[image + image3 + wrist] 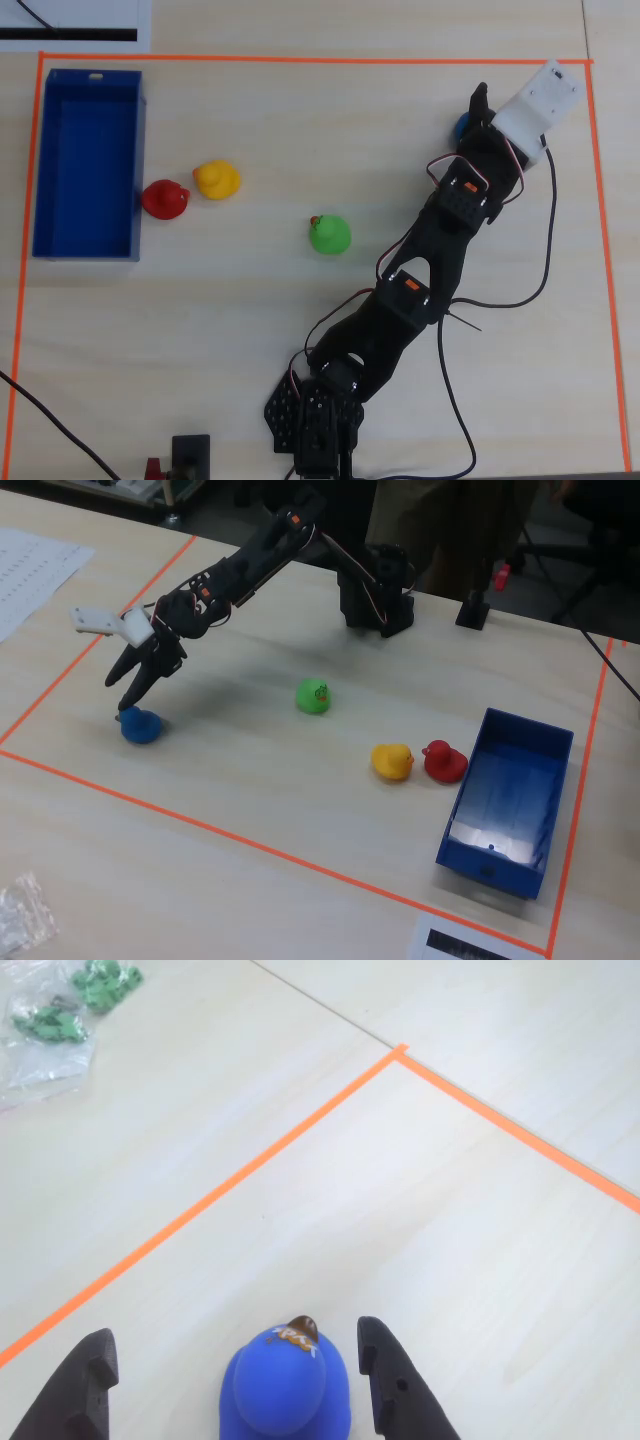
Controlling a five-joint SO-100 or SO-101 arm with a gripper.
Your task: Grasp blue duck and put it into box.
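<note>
The blue duck (286, 1392) stands on the table below my open jaws, closer to the right finger (385, 1375) than the left finger (85, 1385) in the wrist view. My gripper (235, 1355) is open above it, not gripping. In the overhead view the blue duck (463, 127) peeks out beside my gripper (477, 112) near the top right corner. In the fixed view the blue duck (140, 725) sits at the left under my gripper (128, 702). The blue box (46, 150) is empty at the far left of the overhead view, and at the right in the fixed view (553, 748).
A red duck (164, 199) and a yellow duck (216, 180) stand just beside the box. A green duck (329, 235) stands mid-table. Orange tape (300, 60) marks the work area. A bag of green parts (60, 1010) lies outside the tape.
</note>
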